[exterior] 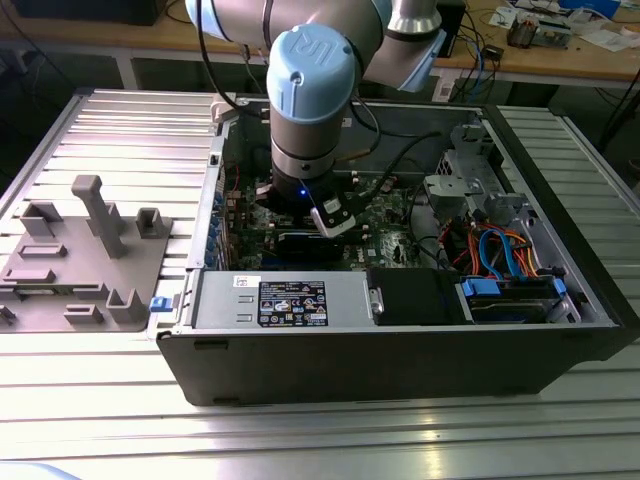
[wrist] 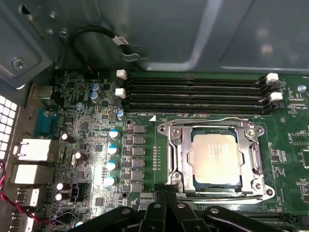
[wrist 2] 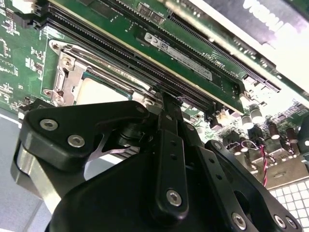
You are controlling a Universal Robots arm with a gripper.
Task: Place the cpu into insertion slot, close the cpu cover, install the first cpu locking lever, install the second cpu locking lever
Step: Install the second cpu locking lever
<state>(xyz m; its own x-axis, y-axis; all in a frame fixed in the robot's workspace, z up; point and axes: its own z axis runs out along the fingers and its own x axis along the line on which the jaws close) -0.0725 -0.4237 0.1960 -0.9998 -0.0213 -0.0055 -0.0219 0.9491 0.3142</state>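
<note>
The cpu (wrist: 216,158) is seen lying flat in the insertion slot (wrist: 181,166), its silver-grey top showing through the window of the cpu cover (wrist: 253,159), which is laid down over it. The cover's silvery frame is seen all round the chip, and thin wire levers (wrist: 212,121) are seen along the frame's edges; whether they are latched cannot be told. In the second wrist view the same cpu (wrist 2: 99,92) is glimpsed pale behind the gripper's black links, with the cover's metal rim (wrist 2: 65,72) beside it.

The gripper (wrist: 166,189) is seen at the socket's edge, its two black fingertips (wrist: 161,192) pressed close together with hardly any gap between them. Nothing is seen pinched between them, and whether they touch the socket rim cannot be told. In the second wrist view the fingers (wrist 2: 170,125) are seen reaching toward the long black memory slots (wrist 2: 145,63).

Open room is tight: the memory slots (wrist: 198,94) run just beside one edge of the socket, and a row of small capacitors (wrist: 112,157) stands near another edge. In the exterior view the arm (exterior: 310,110) is seen reaching down into an open computer case (exterior: 400,350), whose walls close in on every side. The case rests on a ribbed metal worktop (exterior: 120,140), and a grey fixture (exterior: 90,250) lies at the exterior view's left, right beside the case.
</note>
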